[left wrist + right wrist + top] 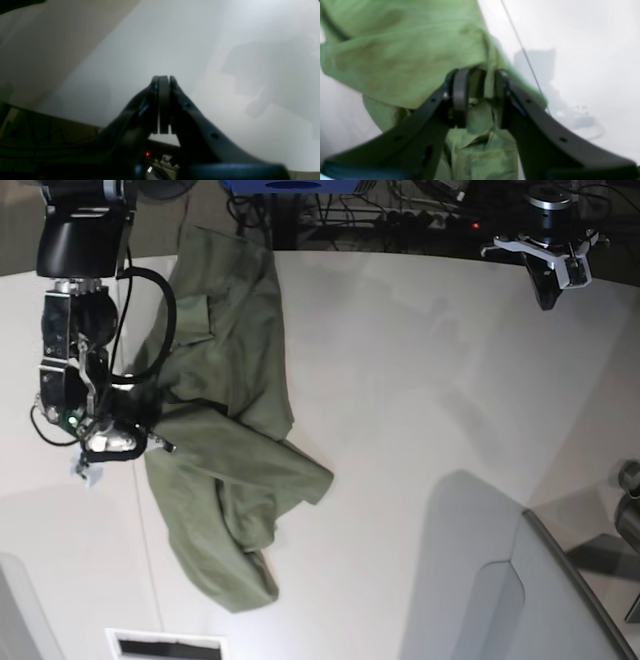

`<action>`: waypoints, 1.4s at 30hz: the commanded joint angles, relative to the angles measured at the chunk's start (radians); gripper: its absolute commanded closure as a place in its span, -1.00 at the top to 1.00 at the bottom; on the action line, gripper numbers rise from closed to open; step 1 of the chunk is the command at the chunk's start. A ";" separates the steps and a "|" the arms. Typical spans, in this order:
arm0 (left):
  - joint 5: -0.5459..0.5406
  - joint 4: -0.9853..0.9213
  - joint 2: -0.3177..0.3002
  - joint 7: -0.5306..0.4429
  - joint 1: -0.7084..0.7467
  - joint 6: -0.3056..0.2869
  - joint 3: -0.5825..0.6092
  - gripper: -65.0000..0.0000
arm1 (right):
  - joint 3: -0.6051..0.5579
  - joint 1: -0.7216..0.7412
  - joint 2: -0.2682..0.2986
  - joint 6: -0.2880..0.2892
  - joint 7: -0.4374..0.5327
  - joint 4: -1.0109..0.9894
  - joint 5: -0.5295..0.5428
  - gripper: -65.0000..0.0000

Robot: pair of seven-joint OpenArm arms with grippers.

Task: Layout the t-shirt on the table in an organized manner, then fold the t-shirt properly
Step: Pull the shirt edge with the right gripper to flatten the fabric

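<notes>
The olive-green t-shirt (230, 450) lies crumpled and twisted on the left part of the white table (420, 400), running from the far edge toward the near side. My right gripper (150, 438) is at the shirt's left edge. In the right wrist view its jaws (480, 75) stand apart, and a loose fold of the t-shirt (407, 55) hangs in the gap, with dark space beside it. My left gripper (548, 295) hovers over the far right of the table. Its pads (163, 80) are pressed together with nothing between them, above the bare table (175, 37).
A thin seam line (520, 47) crosses the tabletop beside the shirt. A grey curved panel (560, 580) stands at the near right corner. Cables and electronics (420, 210) lie behind the far edge. A white slotted plate (165, 647) sits at the near left edge.
</notes>
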 commanded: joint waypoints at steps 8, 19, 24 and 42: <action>-0.004 0.012 -0.008 -0.025 0.020 0.005 -0.013 -1.00 | -0.436 0.063 0.139 0.006 0.011 0.259 0.006 -0.44; -0.004 0.006 -0.005 -0.026 0.020 0.005 -0.013 -1.00 | -0.907 0.388 0.131 0.006 0.167 -0.130 0.006 -0.08; -0.004 -0.010 -0.005 -0.026 0.020 0.005 -0.013 -1.00 | -1.042 0.482 0.082 0.006 0.223 -0.344 0.006 -0.08; -0.004 -0.023 -0.008 -0.026 0.007 0.005 -0.015 -1.00 | -1.044 0.486 0.061 0.149 0.327 -0.512 0.008 -0.97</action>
